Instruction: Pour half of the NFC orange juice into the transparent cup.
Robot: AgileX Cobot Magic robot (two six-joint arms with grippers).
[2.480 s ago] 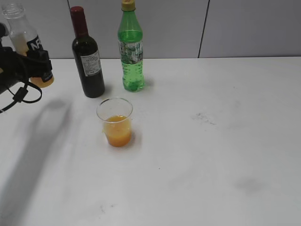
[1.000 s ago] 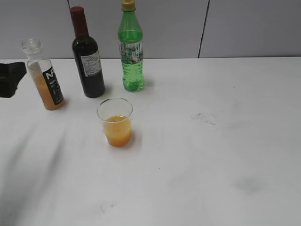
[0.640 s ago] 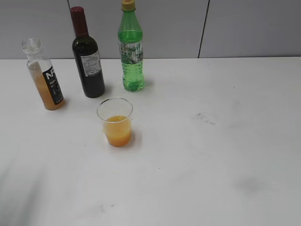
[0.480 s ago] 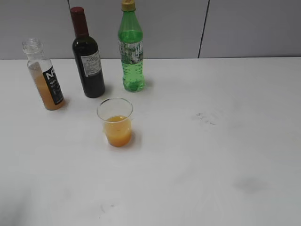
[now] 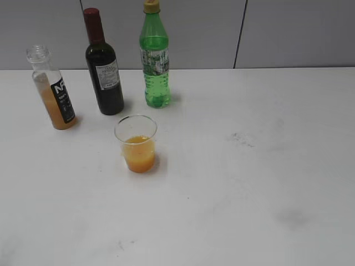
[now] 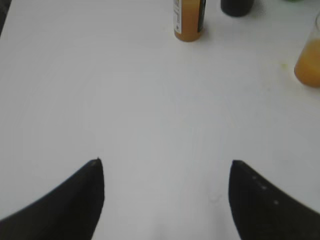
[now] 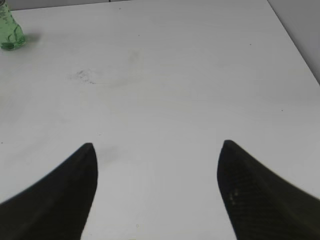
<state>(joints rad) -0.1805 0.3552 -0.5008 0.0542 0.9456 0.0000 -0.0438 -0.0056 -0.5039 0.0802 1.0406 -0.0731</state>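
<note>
The NFC orange juice (image 5: 53,94) stands upright on the white table at the far left, capless, about half full; its base shows in the left wrist view (image 6: 189,20). The transparent cup (image 5: 136,142) stands in front of the bottles, holding orange juice in its lower half; its edge shows in the left wrist view (image 6: 309,60). My left gripper (image 6: 165,162) is open and empty over bare table, well short of the bottle. My right gripper (image 7: 157,145) is open and empty over bare table. Neither gripper shows in the exterior view.
A dark wine bottle (image 5: 102,69) and a green soda bottle (image 5: 155,58) stand at the back, behind the cup. The green bottle's base shows in the right wrist view (image 7: 10,32). The white table (image 5: 249,183) ends at a grey wall.
The left gripper held the juice bottle raised at the far left, set it down upright, let go and withdrew out of the exterior view. Cup and other bottles have not moved.
</note>
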